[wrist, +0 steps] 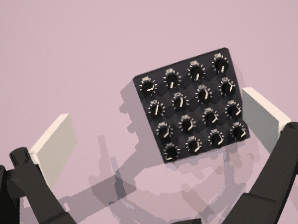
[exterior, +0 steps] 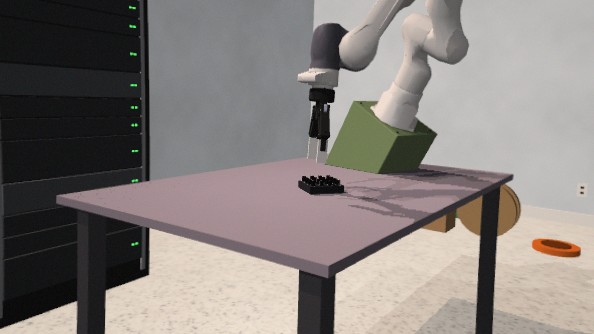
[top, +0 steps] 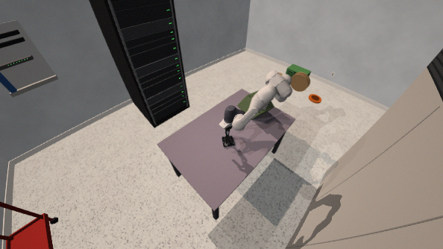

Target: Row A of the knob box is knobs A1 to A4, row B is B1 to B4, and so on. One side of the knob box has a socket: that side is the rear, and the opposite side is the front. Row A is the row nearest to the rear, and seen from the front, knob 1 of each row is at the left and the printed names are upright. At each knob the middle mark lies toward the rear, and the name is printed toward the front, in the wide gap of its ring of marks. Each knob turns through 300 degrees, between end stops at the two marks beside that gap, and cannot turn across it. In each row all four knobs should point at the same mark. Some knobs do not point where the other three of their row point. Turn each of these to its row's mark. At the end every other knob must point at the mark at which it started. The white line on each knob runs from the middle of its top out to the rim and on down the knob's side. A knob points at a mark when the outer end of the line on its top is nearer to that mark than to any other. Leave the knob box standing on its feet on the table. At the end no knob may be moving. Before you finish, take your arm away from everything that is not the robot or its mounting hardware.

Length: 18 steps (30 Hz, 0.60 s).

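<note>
The black knob box point(top: 228, 142) point(exterior: 321, 187) point(wrist: 172, 116) stands on the table, turned a little in the wrist view. Small pale print shows at the upper side of its knobs there, so the lower row looks like row A. In that row the left end knob point(wrist: 171, 151) has its line down-left, the other three down-right. In the uppermost row the left end knob point(wrist: 147, 87) has its line to the right, the other three downward. The middle rows' lines are too small to compare surely. My gripper point(exterior: 317, 154) point(wrist: 156, 116) is open and empty, above the box. The socket is not visible.
The purple-grey table point(top: 201, 158) point(exterior: 215, 217) carries the green arm base block point(top: 246, 102) point(exterior: 360, 137) behind the box. A black server rack point(top: 149, 46) point(exterior: 70, 137) stands beside the table. Arm shadows fall near the box.
</note>
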Each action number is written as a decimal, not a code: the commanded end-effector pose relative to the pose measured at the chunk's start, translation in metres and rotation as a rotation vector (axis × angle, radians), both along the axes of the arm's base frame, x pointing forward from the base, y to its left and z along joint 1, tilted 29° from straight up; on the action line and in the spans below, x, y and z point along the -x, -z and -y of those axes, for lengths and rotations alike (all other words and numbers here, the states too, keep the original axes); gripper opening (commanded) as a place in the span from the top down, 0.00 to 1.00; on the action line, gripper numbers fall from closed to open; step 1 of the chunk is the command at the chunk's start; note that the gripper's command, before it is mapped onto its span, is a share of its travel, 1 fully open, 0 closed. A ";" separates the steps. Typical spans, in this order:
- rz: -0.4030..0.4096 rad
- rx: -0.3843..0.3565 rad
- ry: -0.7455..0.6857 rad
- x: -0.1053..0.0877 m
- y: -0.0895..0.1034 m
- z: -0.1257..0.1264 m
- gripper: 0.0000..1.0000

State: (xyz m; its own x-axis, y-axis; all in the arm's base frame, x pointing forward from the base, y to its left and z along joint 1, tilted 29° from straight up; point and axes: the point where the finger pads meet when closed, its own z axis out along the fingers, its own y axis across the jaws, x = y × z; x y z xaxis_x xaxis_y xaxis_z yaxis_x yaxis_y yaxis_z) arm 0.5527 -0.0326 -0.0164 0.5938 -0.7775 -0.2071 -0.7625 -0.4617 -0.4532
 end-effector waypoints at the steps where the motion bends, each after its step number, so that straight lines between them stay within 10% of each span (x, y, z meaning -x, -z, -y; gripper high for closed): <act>1: 0.054 0.026 -0.123 0.009 0.001 -0.002 0.00; 18: 0.072 0.057 -0.327 0.057 0.011 -0.007 0.00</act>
